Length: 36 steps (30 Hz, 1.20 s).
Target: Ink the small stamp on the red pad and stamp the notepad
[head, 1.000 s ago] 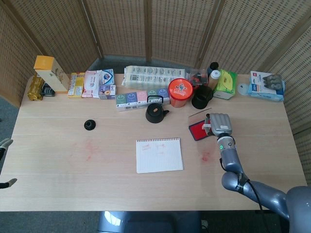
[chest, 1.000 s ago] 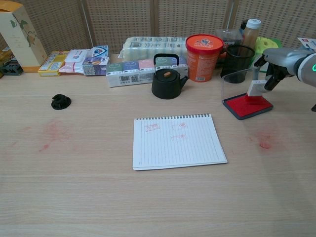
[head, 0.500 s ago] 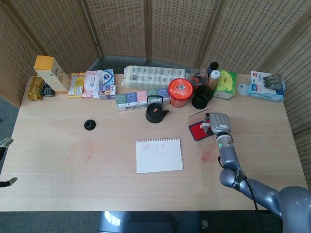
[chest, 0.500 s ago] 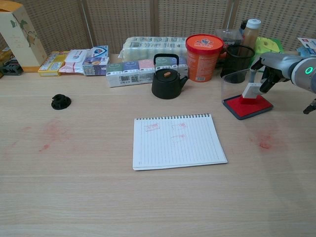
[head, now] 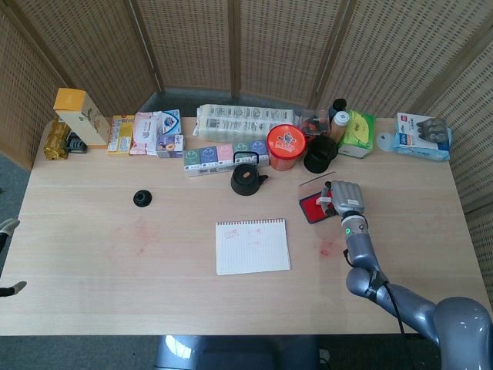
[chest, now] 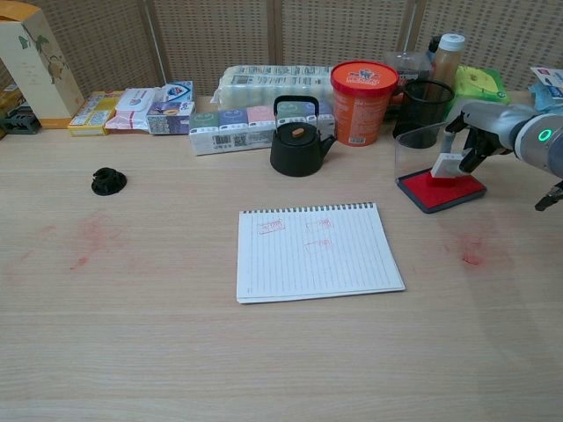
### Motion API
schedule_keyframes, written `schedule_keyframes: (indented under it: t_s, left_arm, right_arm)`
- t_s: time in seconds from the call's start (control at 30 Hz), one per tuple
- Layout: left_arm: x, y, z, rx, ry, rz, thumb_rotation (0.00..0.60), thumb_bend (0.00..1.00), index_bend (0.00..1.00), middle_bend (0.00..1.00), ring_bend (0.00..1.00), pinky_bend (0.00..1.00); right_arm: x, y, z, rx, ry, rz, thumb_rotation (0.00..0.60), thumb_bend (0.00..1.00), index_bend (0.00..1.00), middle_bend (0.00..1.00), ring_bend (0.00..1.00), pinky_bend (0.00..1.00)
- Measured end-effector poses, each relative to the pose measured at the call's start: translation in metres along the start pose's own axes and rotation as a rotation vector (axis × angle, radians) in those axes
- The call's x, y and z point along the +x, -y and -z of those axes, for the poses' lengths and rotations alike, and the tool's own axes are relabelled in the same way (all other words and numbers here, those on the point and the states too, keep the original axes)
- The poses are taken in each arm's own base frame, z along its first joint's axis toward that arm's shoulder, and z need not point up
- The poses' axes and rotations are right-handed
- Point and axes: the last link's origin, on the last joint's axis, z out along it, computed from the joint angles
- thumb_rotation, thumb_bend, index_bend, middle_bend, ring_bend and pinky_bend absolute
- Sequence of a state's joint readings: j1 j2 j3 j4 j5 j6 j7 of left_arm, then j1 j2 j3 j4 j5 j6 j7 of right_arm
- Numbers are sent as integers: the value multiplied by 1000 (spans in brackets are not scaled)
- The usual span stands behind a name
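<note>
Stage: inking step, by my reading. You have the small stamp (chest: 445, 163) down on the red pad (chest: 440, 189), or only just above it; the pictures do not settle whether the face touches the ink.
Done so far: the stamp is picked up and brought to the pad. The notepad (chest: 317, 253) carries a few faint red marks near its top edge; whether they belong to this run cannot be told.
Left to do: lift the stamp clear, carry it to the notepad, press on a free part of the page.
Right robot hand (chest: 479, 132): fingers curled around the white stamp body, holding it from the right side, with the stamp leaning a little.
Left robot hand (head: 6, 228): only its tips show at the left edge of the head view, well apart from everything. Open or closed: open.
Stamp relative to hand: at the fingertips, below the palm, over the pad's rear half.
Pad: on the table (chest: 132, 334), its clear lid (chest: 420, 145) standing up behind it, just beside the black cup (chest: 421, 105).
Notepad relative to hand: nearer you and toward your left, well apart from the pad.
</note>
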State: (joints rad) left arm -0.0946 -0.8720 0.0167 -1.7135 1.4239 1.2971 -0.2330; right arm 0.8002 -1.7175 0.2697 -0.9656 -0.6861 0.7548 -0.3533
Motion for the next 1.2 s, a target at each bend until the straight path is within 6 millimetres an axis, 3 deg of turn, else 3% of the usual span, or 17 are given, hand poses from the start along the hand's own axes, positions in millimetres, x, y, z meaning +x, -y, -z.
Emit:
schedule_keyframes:
  t_s: [0.37,0.63,1.0,1.2]
  left_arm:
    - [0,-1,2,-4,0,1,600,0,0,0,0,101]
    - [-1,-1,2,-12,4,-3,600,0,0,0,0,101]
    - [0,-1,3,-15,3,-1,600,0,0,0,0,101]
    - [0,-1,3,-16,4,-2,600,0,0,0,0,101]
  right_arm:
    - [6,4,3,10,1,-12,600,594,650,994,1000,1000]
    - [23,18,18,53,-13,-32,600,594,651,994,1000,1000]
    - [54,74,81,225,-31,-34,600,594,650,994,1000,1000]
    - [54,93,104,294,-24,-4,600,595,650,995,1000,1000]
